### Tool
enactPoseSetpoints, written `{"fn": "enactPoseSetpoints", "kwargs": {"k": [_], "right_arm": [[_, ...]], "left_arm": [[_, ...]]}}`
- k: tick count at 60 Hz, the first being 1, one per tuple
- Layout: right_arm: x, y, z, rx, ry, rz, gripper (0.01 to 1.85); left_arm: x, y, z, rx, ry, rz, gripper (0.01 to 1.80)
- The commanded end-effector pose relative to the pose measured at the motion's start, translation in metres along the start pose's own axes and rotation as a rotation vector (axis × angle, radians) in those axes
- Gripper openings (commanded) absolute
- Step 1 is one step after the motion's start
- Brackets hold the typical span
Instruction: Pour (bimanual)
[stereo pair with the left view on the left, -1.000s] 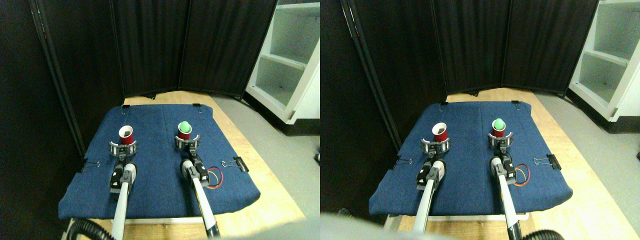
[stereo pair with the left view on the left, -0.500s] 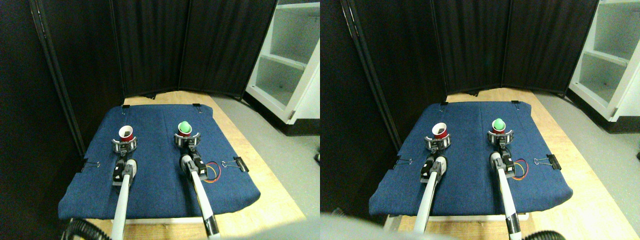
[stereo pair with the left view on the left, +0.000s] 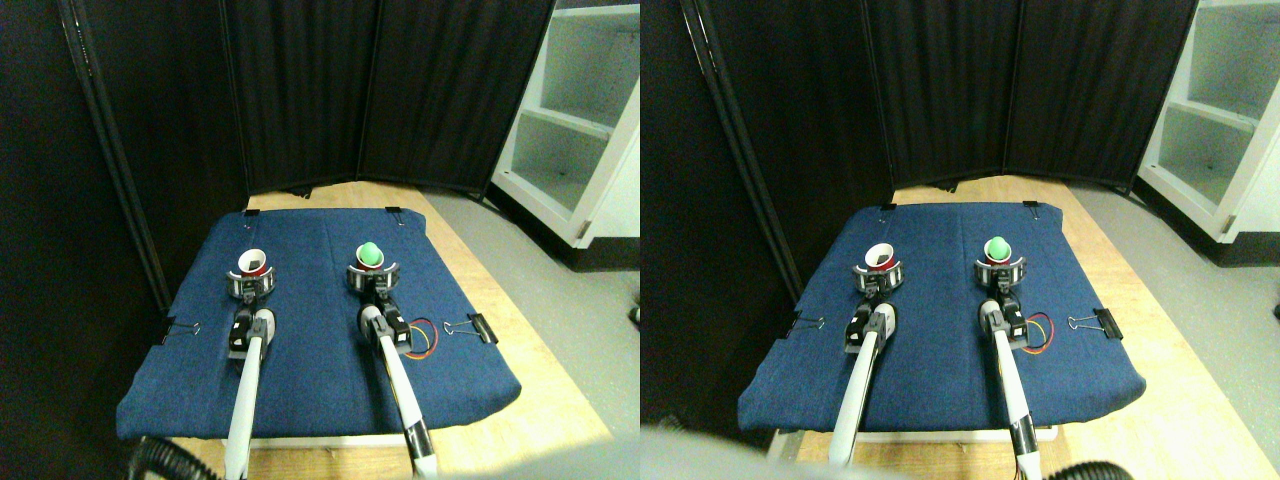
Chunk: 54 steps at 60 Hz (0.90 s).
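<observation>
Two red cups stand on the blue cloth (stereo pair with the left view on the left: 320, 350). The left cup (stereo pair with the left view on the left: 253, 262) is empty, with a white inside. Its rim shows just above my left gripper (stereo pair with the left view on the left: 250, 284), whose curved grey jaws are open at its sides. The right cup (stereo pair with the left view on the left: 369, 266) holds a green ball (stereo pair with the left view on the left: 370, 253). My right gripper (stereo pair with the left view on the left: 372, 274) is at this cup's base, with its jaws spread open on either side of it. Both pale arms reach up from the bottom edge.
Black binder clips (stereo pair with the left view on the left: 470, 326) pin the cloth to a wooden table (stereo pair with the left view on the left: 520, 330). A loop of coloured wire (stereo pair with the left view on the left: 425, 338) lies by the right arm. A black folding screen (stereo pair with the left view on the left: 300, 90) stands behind, and white shelves (stereo pair with the left view on the left: 580, 120) at the far right.
Both arms have reached further forward, bringing the grippers up around the cups. The left gripper's jaws are still open around the empty cup.
</observation>
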<state>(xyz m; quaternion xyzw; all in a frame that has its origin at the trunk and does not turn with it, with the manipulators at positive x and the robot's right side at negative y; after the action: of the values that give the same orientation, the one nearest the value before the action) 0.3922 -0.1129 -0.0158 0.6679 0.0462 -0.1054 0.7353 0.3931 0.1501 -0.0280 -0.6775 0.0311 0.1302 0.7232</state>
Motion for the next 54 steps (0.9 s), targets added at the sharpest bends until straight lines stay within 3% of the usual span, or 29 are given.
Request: {"fn": "enactPoseSetpoints", "kwargs": {"k": [1,20,37,41,43,45,54], "right_arm": [[0.005,0.001,0.002,0.019,-0.013,0.029,1.09],[0.011,-0.003,0.004,0.044,-0.030,0.013,1.04],[0.015,-0.006,0.002,0.016,-0.022,-0.003,0.98],[0.017,-0.006,0.001,0.010,-0.053,0.007,0.57],[0.017,-0.006,0.001,-0.008,-0.058,0.011,0.53],[0.018,-0.005,0.000,-0.069,-0.078,0.028,0.37],[0.020,-0.005,0.001,-0.045,-0.060,0.040,0.33]], "left_arm": [[0.004,-0.002,-0.004,-0.015,-0.001,-0.019,1.05],[0.009,-0.001,-0.007,-0.025,0.019,-0.015,1.03],[0.011,-0.001,-0.004,-0.014,-0.006,-0.013,1.00],[0.009,-0.004,-0.003,-0.015,-0.091,-0.006,0.66],[0.009,-0.004,-0.003,-0.012,-0.099,-0.008,0.60],[0.009,-0.005,-0.004,-0.010,-0.108,-0.014,0.35],[0.008,-0.008,-0.001,0.009,-0.117,-0.028,0.33]]}}
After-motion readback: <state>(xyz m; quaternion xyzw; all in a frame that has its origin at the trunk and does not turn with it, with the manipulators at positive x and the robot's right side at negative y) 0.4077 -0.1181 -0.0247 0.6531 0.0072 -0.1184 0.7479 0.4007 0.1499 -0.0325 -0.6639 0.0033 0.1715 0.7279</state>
